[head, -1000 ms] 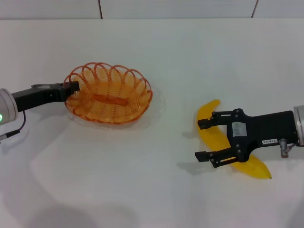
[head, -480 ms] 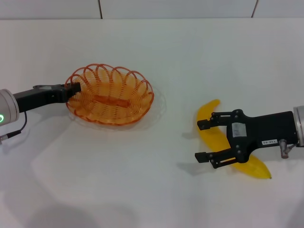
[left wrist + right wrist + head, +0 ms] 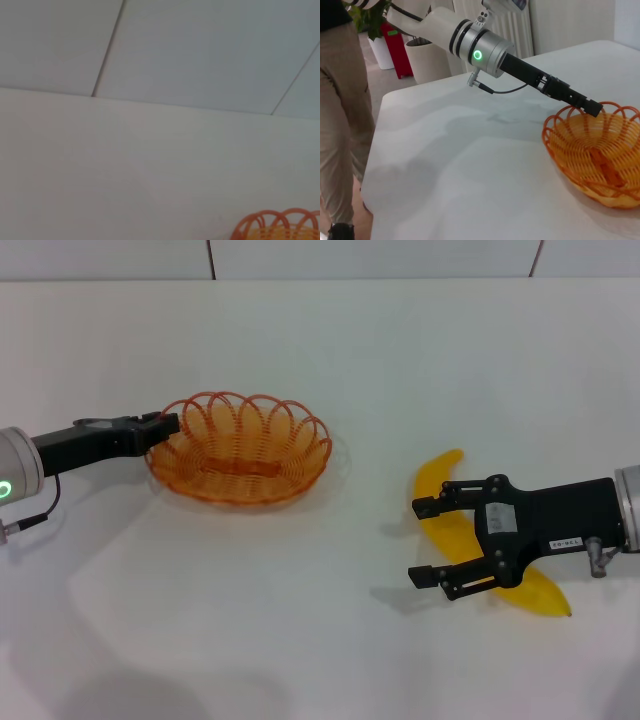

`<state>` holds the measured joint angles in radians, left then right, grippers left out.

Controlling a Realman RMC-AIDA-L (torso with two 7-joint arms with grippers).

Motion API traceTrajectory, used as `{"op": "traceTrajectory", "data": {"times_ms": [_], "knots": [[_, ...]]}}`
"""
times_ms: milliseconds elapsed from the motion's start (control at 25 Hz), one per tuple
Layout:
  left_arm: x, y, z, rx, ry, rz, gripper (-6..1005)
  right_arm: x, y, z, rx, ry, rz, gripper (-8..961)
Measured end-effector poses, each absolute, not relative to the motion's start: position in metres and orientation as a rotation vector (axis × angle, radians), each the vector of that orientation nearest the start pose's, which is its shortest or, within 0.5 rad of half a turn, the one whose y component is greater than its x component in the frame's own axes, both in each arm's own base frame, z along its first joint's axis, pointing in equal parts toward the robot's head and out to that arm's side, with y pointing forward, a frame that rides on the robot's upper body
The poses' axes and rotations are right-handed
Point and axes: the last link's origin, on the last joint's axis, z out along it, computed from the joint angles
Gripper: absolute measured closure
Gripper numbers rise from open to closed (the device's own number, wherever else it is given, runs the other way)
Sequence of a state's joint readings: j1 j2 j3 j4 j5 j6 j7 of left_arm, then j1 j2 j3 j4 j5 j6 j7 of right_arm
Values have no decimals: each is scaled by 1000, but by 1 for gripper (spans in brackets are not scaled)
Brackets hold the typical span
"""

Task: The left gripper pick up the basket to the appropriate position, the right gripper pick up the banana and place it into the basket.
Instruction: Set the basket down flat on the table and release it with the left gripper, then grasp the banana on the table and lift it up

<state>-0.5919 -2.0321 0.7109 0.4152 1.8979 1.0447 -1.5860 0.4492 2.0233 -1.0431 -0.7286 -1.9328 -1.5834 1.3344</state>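
The orange wire basket (image 3: 240, 450) is left of the table's middle, and its scalloped rim also shows in the left wrist view (image 3: 275, 227) and the right wrist view (image 3: 598, 150). My left gripper (image 3: 165, 425) is opening at the basket's left rim; the right wrist view shows that slim black claw (image 3: 591, 107) at the rim. The yellow banana (image 3: 447, 525) lies at the right, running diagonally. My right gripper (image 3: 418, 541) is open over the banana's middle, with one finger on each side of it. The gripper body hides part of the banana.
The white table (image 3: 300, 630) carries nothing else. In the right wrist view, a person in beige trousers (image 3: 342, 110) stands beyond the table's edge, near a white pot (image 3: 427, 60) and a red object (image 3: 400, 50).
The basket has shifted right and a little nearer, carried by my left gripper. My right gripper has barely moved over the banana, still open.
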Motion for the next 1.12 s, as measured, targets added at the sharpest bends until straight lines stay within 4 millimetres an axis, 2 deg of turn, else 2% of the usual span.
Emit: {"op": "traceTrajectory", "data": {"times_ms": [80,320,760,840,1120], "knots": [[-309,377,-12,-2261,-1140,-553,778,268,301,-13,-2995,413,473,77],[-308,377,-13,-2273,-1125,-553,555,268,300,-13,-2995,414,473,77],[-300,379,3,-2312,-994,-582,305,270,299,-13,-2992,427,472,77],[-301,378,8,-2314,-964,-578,94,270,299,-13,-2992,428,472,77],[-309,366,22,-2341,-805,-526,91,270,300,-12,-2985,432,479,77]]}}
